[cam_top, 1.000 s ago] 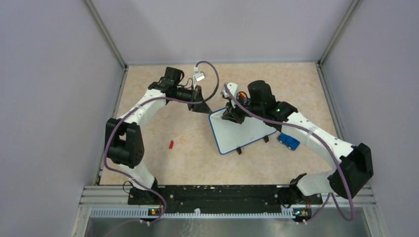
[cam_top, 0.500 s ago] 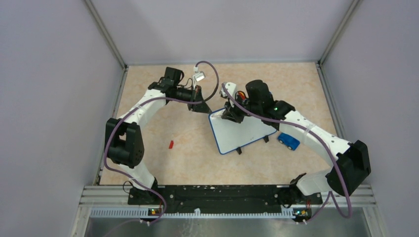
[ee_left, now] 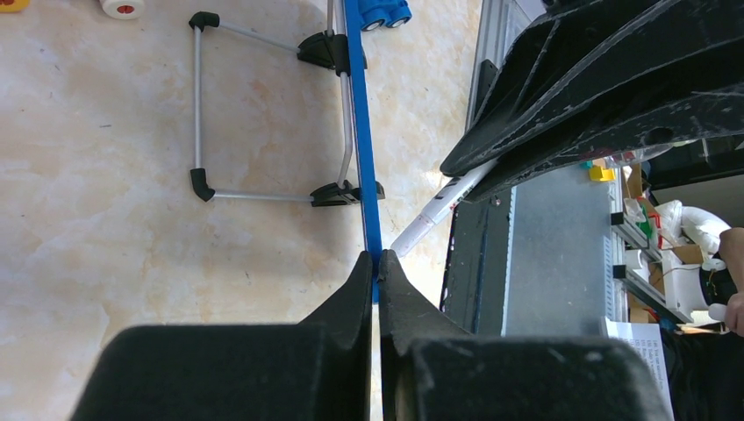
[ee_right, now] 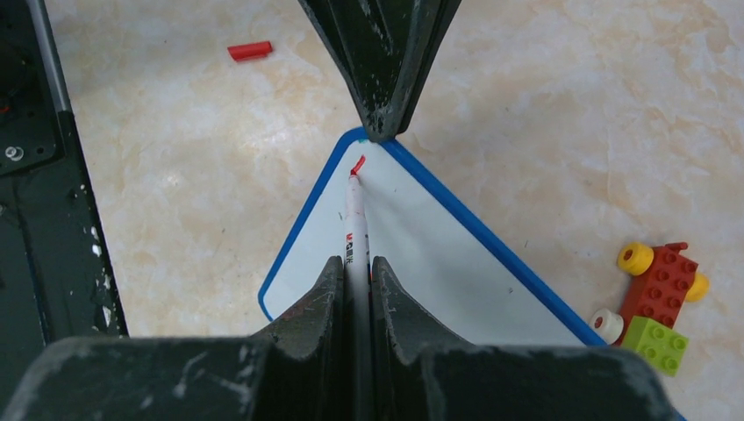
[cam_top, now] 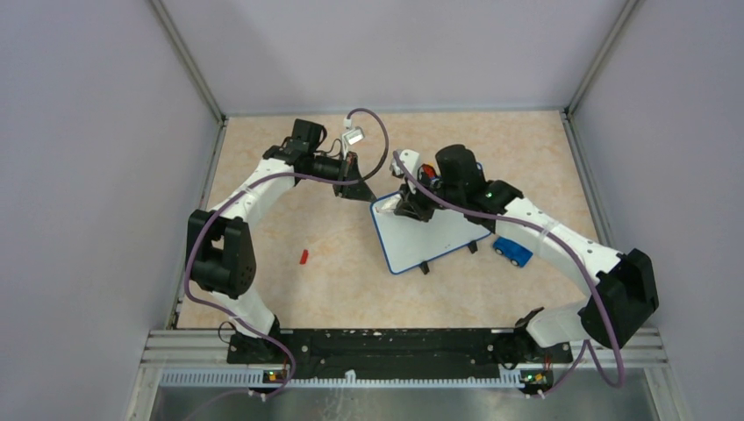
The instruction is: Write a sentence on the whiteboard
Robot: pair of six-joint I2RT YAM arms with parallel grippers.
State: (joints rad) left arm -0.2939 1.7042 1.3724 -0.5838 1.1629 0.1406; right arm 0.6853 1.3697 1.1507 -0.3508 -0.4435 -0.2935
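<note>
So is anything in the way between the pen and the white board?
Nothing visible is. The marker in the right tool has its red tip at the whiteboard, close to the corner that the left tool pinches. Nothing lies on the white face around the tip.

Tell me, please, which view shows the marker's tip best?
Right wrist: the marker, held in the right gripper, has its red tip at the whiteboard corner. Top view hides it under the wrist; left wrist shows only its white barrel.
</note>
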